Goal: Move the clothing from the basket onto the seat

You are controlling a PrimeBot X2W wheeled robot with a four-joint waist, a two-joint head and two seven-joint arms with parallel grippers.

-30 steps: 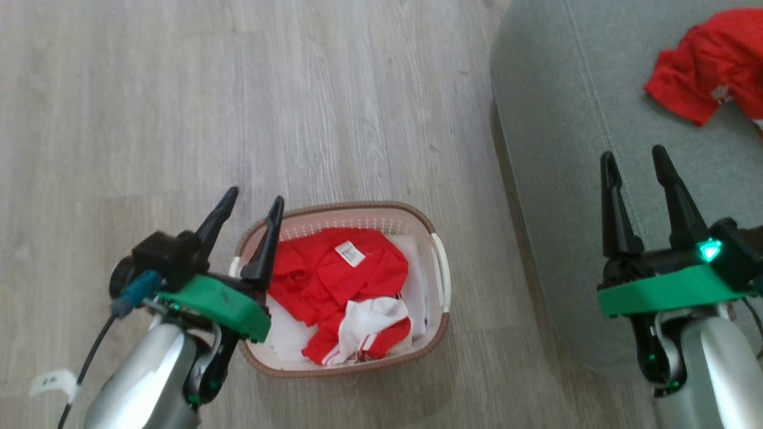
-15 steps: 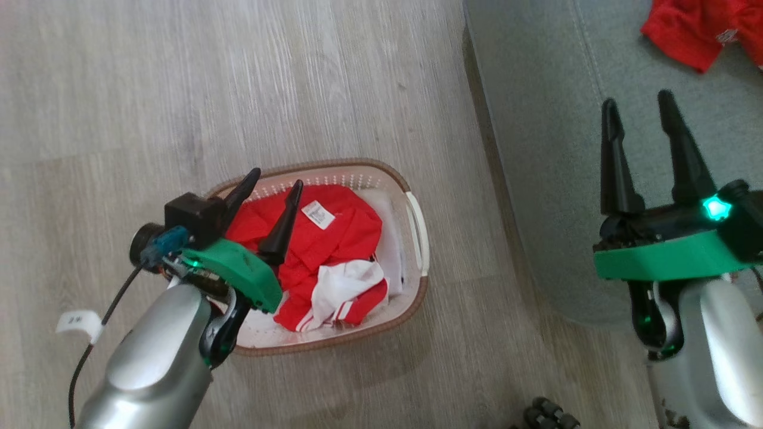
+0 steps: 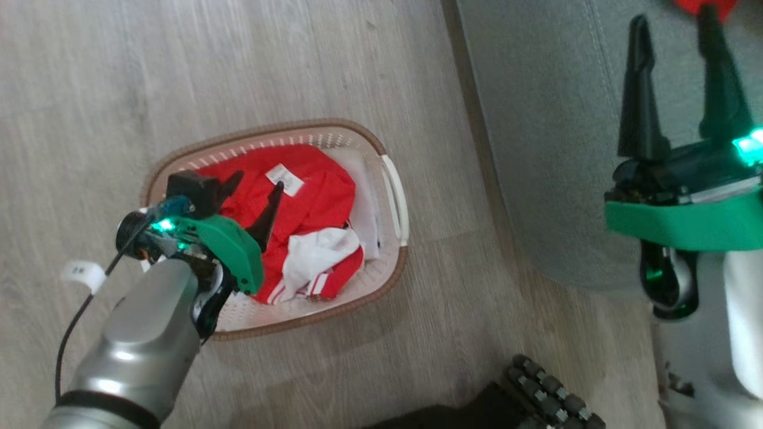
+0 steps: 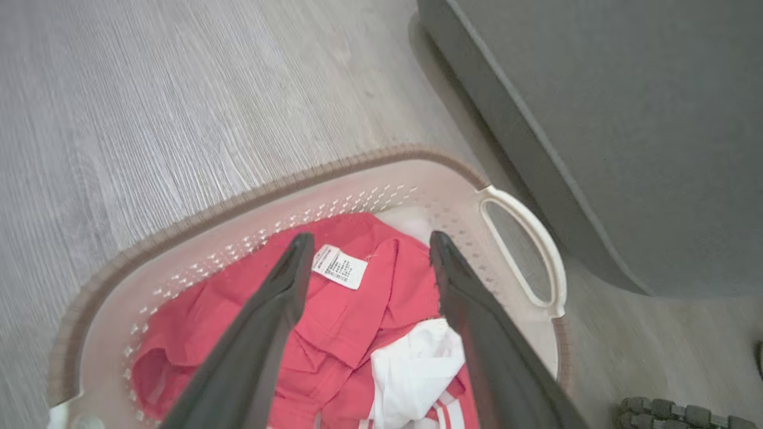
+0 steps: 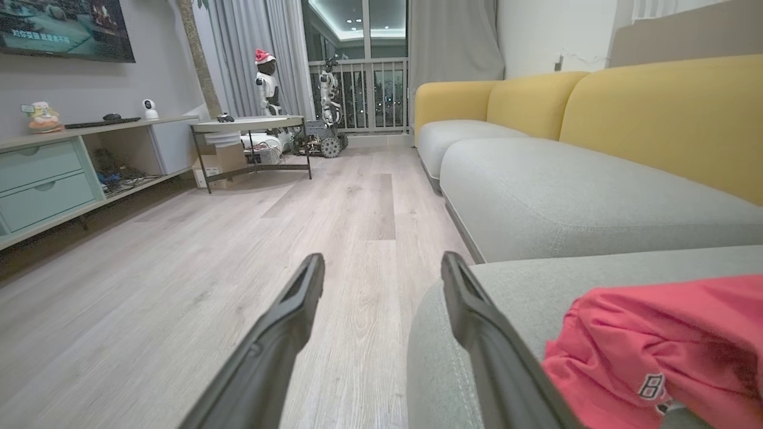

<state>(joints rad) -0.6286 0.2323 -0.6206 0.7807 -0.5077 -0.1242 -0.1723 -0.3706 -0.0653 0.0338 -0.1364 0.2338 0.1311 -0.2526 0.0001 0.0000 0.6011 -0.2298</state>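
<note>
While one garment (image 5: 656, 351) lay on the seat (image 3: 536, 119), clothing (image 3: 316, 199) sat in the basket (image 3: 268, 128); left pincer (image 3: 259, 180), right pincer (image 3: 673, 15) spread wide, empty.

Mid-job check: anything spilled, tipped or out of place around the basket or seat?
Nothing stands out. The basket sits upright on the floor beside the seat, clothing crumpled inside, none visibly over its rim. One red garment lies on the seat. The left tool hangs open above the pile.

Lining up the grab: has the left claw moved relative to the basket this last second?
Yes. The left claw has gone from the left rim of the basket to over the red clothing inside.
</note>
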